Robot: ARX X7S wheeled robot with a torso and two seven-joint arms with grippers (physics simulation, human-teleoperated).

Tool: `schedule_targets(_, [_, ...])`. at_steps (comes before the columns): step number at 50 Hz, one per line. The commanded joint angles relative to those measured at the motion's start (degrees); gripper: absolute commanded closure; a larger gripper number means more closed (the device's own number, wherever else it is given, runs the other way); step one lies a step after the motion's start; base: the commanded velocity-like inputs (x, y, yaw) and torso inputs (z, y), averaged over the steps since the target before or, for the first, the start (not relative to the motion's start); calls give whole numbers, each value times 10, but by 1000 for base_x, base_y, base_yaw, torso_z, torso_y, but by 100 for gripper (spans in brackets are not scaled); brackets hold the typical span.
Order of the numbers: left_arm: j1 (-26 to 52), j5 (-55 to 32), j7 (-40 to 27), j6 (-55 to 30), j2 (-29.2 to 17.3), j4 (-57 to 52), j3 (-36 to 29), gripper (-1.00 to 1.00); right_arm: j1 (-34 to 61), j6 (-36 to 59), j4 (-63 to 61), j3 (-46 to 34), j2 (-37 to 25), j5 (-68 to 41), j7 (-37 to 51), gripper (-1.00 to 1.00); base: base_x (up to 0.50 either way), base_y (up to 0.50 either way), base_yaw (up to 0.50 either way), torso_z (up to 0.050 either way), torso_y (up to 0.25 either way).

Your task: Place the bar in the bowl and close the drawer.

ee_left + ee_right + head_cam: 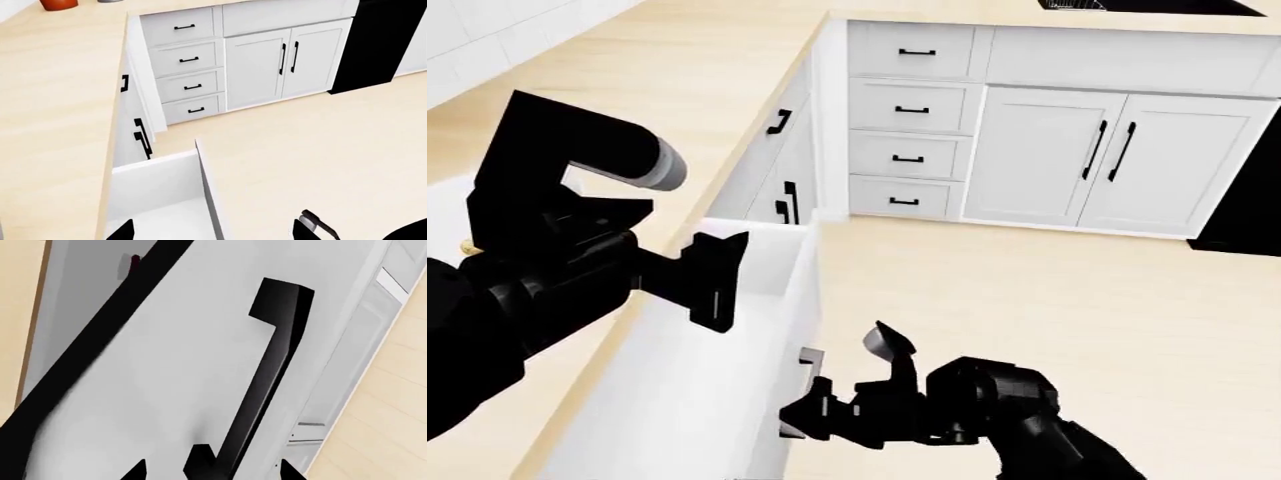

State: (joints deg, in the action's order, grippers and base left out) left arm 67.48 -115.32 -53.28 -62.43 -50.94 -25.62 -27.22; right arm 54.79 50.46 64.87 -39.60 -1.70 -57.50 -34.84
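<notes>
drawer sticks out open from the wood counter. right claw is apart at the drawer's black handle. left claw is apart above the drawer.

A light wooden counter ran along the left and turned a corner toward the far side. Below its far run sat a stack of four small white drawers, each with a short black handle. Just beside that stack, away from the corner, stood a pair of white cabinet doors with vertical black handles that met in the middle. A black appliance stood next beyond the doors. At the counter's far edge, near the corner, rested a red-orange pot, only partly in view. The floor was pale wood.
</notes>
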Motion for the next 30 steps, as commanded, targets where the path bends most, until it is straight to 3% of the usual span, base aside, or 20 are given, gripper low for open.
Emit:
schedule_targets(1, [-1,5,8,0,-3,4,0,-100,43,-71,8,-262,17,-337,20,-100,0,0,0,0,0])
schedule_targets(7, [-1,10,12,-1,-4,7,-1,-100,67,-120,-5,-424,17,-505,20,-100,0,0,0,0,0])
schedule_targets(12, [1,13,17,-1,-2,12,-3,-100,83,-149,-26,-503,17,-593,29,-100,0,0,0,0,2])
schedule_targets(30, [-7,33,37,0,-2,21,-4,-100,104,-197,-129,-525,17,-650,103,-100,0,0,0,1,1])
